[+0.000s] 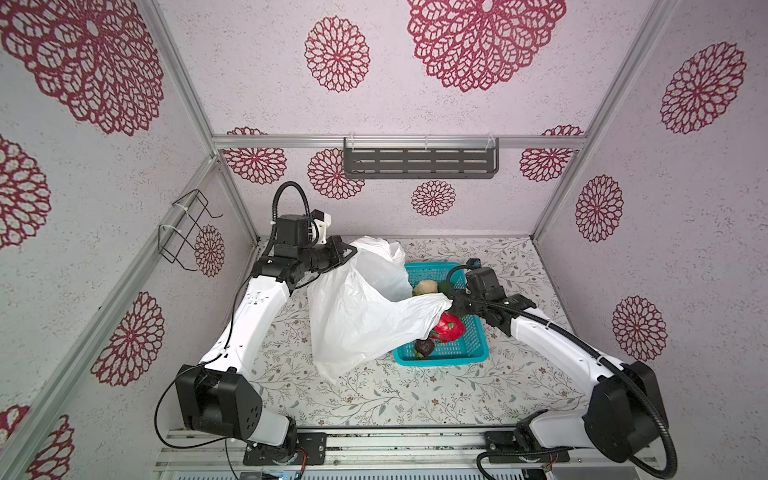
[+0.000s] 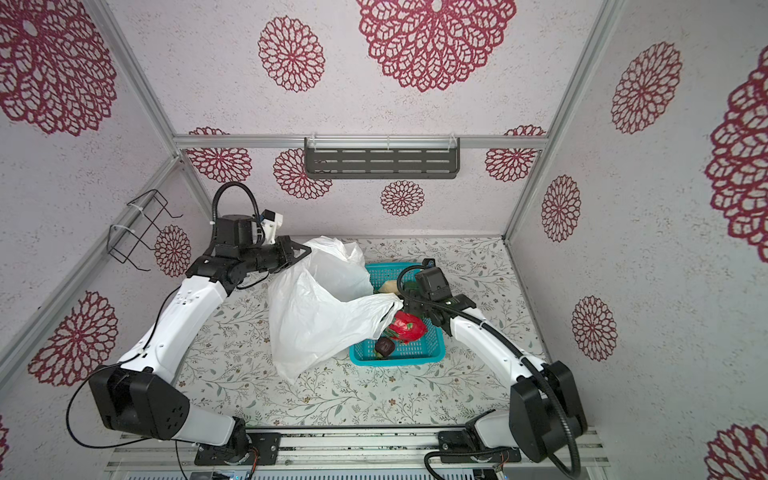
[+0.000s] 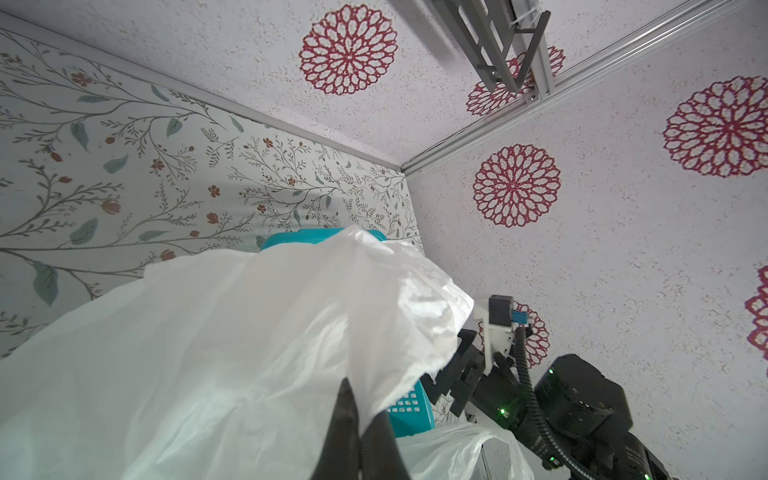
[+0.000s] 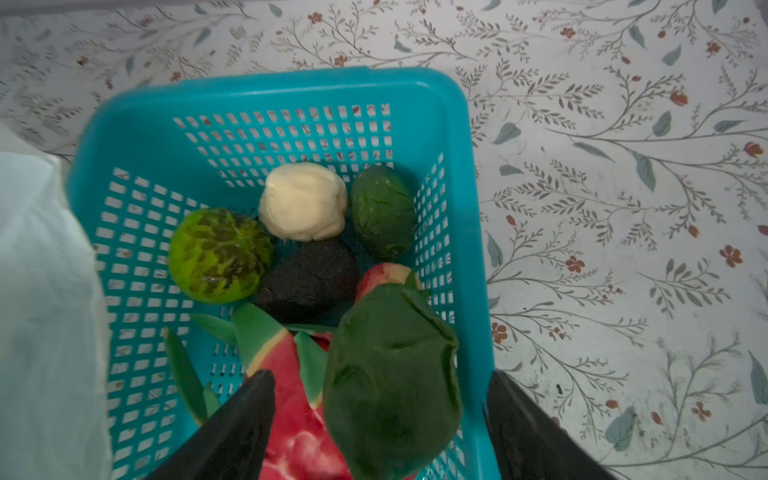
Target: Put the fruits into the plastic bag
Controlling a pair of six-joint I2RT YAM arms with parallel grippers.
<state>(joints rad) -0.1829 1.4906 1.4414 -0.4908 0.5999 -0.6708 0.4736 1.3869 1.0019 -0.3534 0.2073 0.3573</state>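
Left arm (image 1: 257, 316) raised, bent (pinching plastic bag (image 1: 353, 324))

One white plastic bag (image 1: 353, 320), one teal basket (image 1: 453, 358). In the basket I count two dark green fruits (image 4: 390, 382) (image 4: 382, 212), one cream lumpy fruit (image 4: 303, 201), one bumpy light green fruit (image 4: 220, 253), one near-black fruit (image 4: 307, 278), one red-and-green dragon fruit (image 4: 295, 415) and one pinkish-red piece (image 4: 386, 272), mostly hidden. A top view shows one dark fruit (image 1: 424, 346) too; whether that makes a second near-black one, I can't tell.
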